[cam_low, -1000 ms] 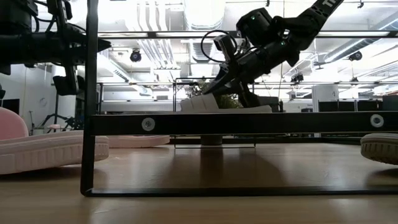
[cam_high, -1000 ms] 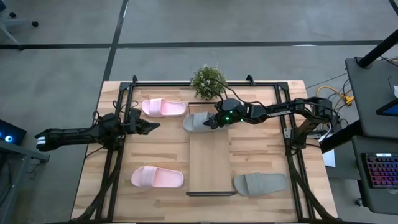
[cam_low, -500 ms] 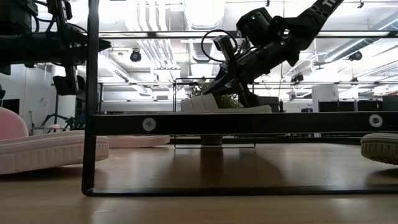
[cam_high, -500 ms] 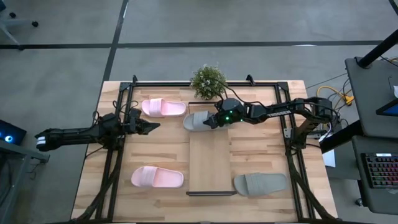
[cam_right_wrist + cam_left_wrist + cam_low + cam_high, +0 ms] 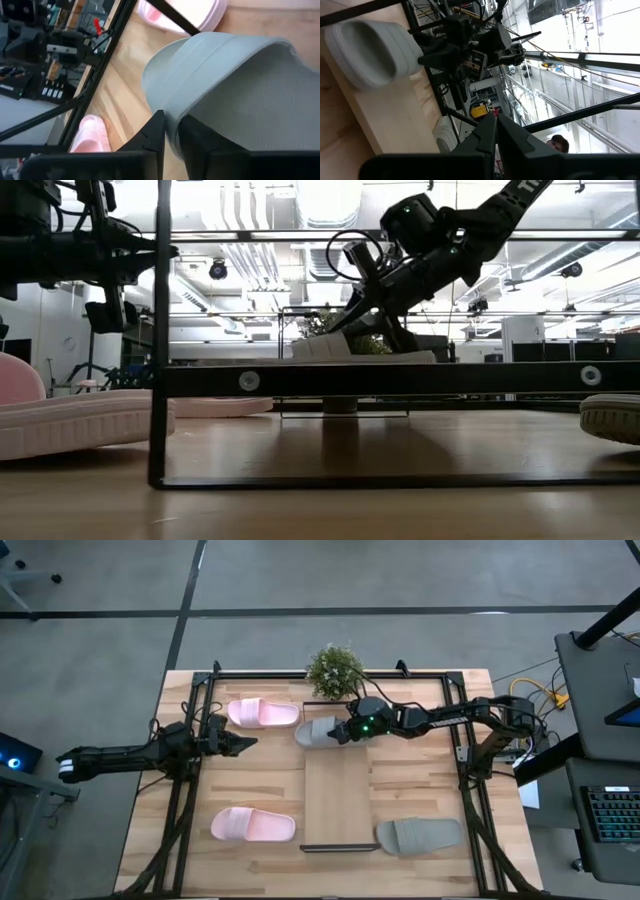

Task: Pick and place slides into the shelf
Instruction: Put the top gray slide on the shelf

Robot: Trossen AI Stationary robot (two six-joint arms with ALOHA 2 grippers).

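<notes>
Right gripper (image 5: 346, 732) sits at the far end of the shelf (image 5: 338, 825), fingers (image 5: 155, 131) pinching the edge of the grey slide (image 5: 320, 733), gap between them narrow and on the strap side. That slide lies at the shelf's far end, its toe hanging off the board toward the pink slide (image 5: 262, 712) just beside it; from the low view it looks to be resting on the board, not in the air. Looks like the release step, my read only. To do it well: let the sole settle flat before parting the fingers, open only enough to clear the edge, then back out along the slide's length so nothing drags it off the board. Ideally nudge it fully onto the board first, since the overhang eats space for the other 3. Slide itself: pale grey, 1 wide strap, open toe, ribbed sole edge, textured footbed in the right wrist view. Second grey slide (image 5: 419, 835) lies on the worktop (image 5: 260, 780) just beside the near right corner of the shelf, second pink slide (image 5: 252, 825) near left. Left gripper (image 5: 240, 743) waits at the left side, fingers closed, holding nothing.
</notes>
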